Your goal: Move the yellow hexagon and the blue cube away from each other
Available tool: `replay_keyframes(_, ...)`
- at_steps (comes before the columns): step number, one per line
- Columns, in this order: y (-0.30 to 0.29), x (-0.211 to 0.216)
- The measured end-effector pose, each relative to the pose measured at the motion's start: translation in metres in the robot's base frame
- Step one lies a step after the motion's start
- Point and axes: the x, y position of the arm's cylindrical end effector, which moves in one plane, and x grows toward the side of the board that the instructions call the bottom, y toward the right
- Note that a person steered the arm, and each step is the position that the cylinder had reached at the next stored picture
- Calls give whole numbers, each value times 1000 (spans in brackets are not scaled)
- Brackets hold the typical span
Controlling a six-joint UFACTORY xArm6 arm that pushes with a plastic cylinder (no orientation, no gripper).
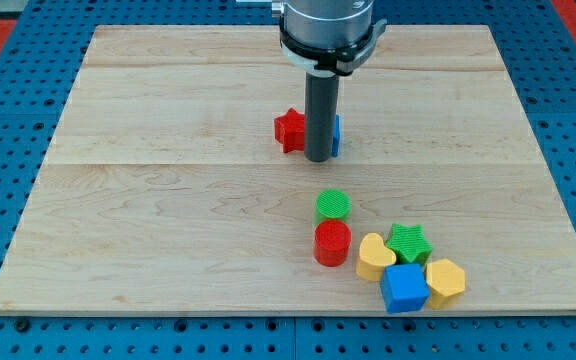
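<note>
The yellow hexagon (pixel 446 279) lies near the view's bottom right, touching the right side of the blue cube (pixel 404 288). My tip (pixel 318 159) stands well above them toward the view's middle, at the front of a red star-shaped block (pixel 289 130) and a blue block (pixel 335 136) that the rod mostly hides. The tip is far from both the hexagon and the cube.
A yellow heart (pixel 375 256) and a green star (pixel 408 243) press against the cube's top side. A red cylinder (pixel 332 243) and a green cylinder (pixel 333 206) stand just left of that cluster. The wooden board (pixel 148 190) lies on a blue pegboard.
</note>
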Motion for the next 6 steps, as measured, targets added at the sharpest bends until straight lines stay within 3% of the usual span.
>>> replay_keyframes(1, 117, 21)
replay_keyframes(2, 189, 104)
replay_keyframes(3, 211, 175)
replay_keyframes(4, 197, 176)
replay_keyframes(6, 86, 176)
